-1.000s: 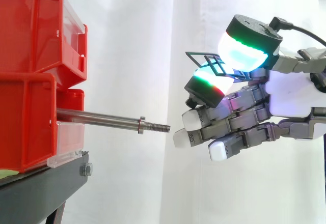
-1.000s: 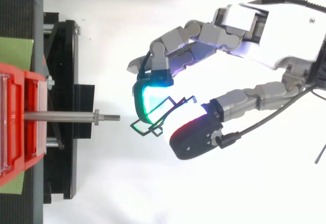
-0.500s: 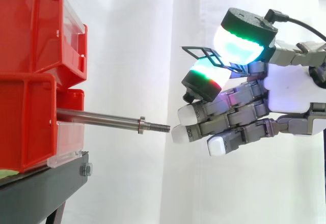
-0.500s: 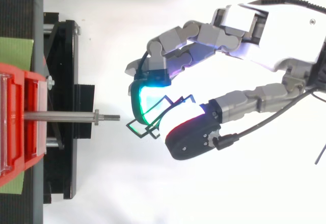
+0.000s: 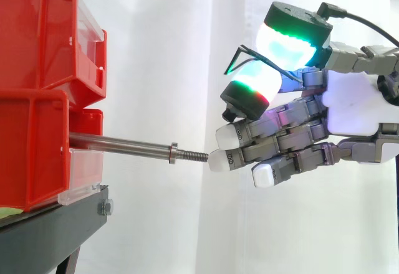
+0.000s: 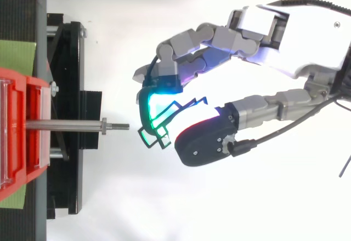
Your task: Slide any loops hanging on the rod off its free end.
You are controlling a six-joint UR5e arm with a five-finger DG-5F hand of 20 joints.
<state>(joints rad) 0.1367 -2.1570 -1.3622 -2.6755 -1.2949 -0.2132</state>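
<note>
Red plastic bins are stacked two high on the black stand (image 5: 56,221), the upper bin (image 5: 43,31) resting on the lower bin (image 5: 31,149). Each has a clear panel on the face from which the rod sticks out. What the bins hold inside cannot be made out from either camera. The steel rod (image 5: 118,144) comes straight out of the lower bin's clear front. It carries a small nut (image 5: 173,153) near its outer end, and beyond the nut is a short threaded tip (image 5: 196,156). No loop hangs on the rod.

Past the rod's free end and higher than it, the hand (image 5: 349,109) pinches a thin dark wire loop (image 6: 184,103) between two large glowing pads. One pad (image 6: 156,107) shines green and cyan, the other is dark-backed with a red edge. The loop is clear of the rod and apart from its tip. Below the pinch, the remaining fingers stretch out toward the rod. In the side view one white fingertip (image 5: 219,160) sits just beside the threaded tip, and contact cannot be judged. From above, a green mat (image 6: 16,55) lies under the bins at the rod's fixed end.
</note>
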